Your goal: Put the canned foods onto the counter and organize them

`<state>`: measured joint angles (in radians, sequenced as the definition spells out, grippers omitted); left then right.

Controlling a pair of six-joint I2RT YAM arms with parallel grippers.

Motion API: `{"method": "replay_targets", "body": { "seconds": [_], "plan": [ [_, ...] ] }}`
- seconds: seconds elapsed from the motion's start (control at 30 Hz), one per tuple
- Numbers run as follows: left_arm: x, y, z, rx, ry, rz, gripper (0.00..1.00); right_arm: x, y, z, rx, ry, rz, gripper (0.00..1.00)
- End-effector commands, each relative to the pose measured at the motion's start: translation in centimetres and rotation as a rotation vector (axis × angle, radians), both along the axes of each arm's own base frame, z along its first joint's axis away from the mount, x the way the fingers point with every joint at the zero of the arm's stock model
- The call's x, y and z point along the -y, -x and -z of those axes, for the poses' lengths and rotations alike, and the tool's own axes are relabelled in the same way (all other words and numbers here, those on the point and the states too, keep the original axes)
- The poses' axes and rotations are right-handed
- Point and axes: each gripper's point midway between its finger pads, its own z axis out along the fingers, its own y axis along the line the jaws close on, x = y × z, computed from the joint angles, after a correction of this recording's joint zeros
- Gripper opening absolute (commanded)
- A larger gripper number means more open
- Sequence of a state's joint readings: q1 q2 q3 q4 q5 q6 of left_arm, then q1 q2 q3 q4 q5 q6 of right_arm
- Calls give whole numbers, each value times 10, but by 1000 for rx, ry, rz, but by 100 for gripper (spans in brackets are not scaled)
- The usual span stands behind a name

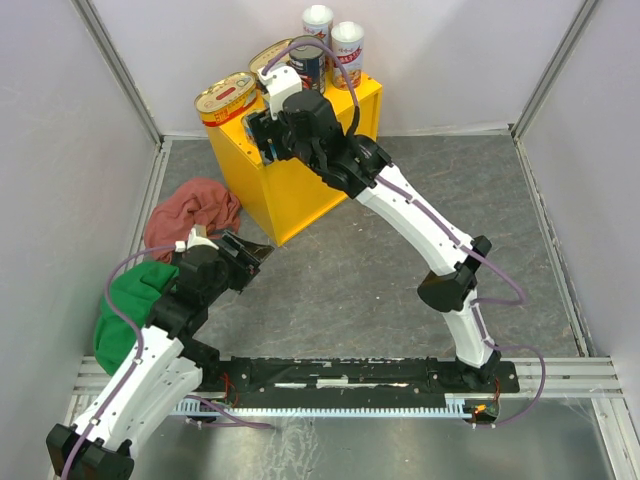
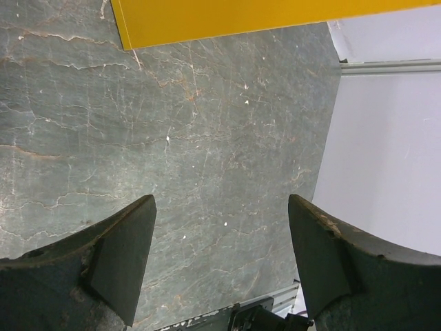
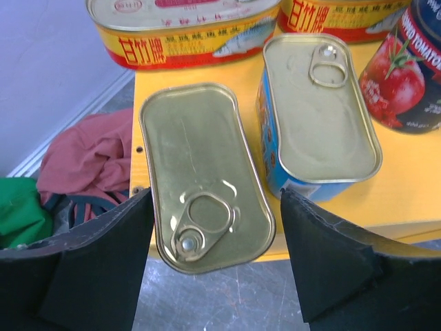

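The yellow counter carries the canned foods. In the right wrist view a rectangular gold tin lies at the counter's near edge, its pull-tab end hanging slightly over. My right gripper is open around it, with a small gap only on the right side. Beside it lies a second rectangular tin with a blue label. Two oval tins and a dark tomato can stand behind. Two tall white-topped cans stand at the back. My left gripper hangs open and empty over the floor.
A red cloth and a green cloth lie on the grey stone floor left of the counter, beside my left arm. White walls enclose the cell on three sides. The metal rail with the arm bases runs along the near edge.
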<state>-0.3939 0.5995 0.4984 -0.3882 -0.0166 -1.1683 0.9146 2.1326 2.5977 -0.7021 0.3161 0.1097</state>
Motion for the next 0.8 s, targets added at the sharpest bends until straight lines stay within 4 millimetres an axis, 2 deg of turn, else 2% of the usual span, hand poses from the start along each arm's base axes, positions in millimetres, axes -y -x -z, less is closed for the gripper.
{"method": "replay_targets", "body": {
  "seconds": [0.0, 0.2, 0.33, 0.53, 0.77],
  "plan": [
    [2, -6, -16, 72, 15, 13, 83, 17, 17, -46, 64, -88, -9, 79],
    [1, -4, -13, 66, 23, 2, 83, 25, 27, -49, 60, -89, -19, 76],
    [0, -2, -12, 63, 24, -4, 83, 27, 32, -48, 53, -88, -35, 66],
    [-2, -1, -16, 67, 21, -9, 83, 20, 34, -41, 35, -84, -62, 53],
    [-4, 0, -16, 64, 6, -10, 83, 7, 33, -34, 13, -92, -99, 45]
  ]
}}
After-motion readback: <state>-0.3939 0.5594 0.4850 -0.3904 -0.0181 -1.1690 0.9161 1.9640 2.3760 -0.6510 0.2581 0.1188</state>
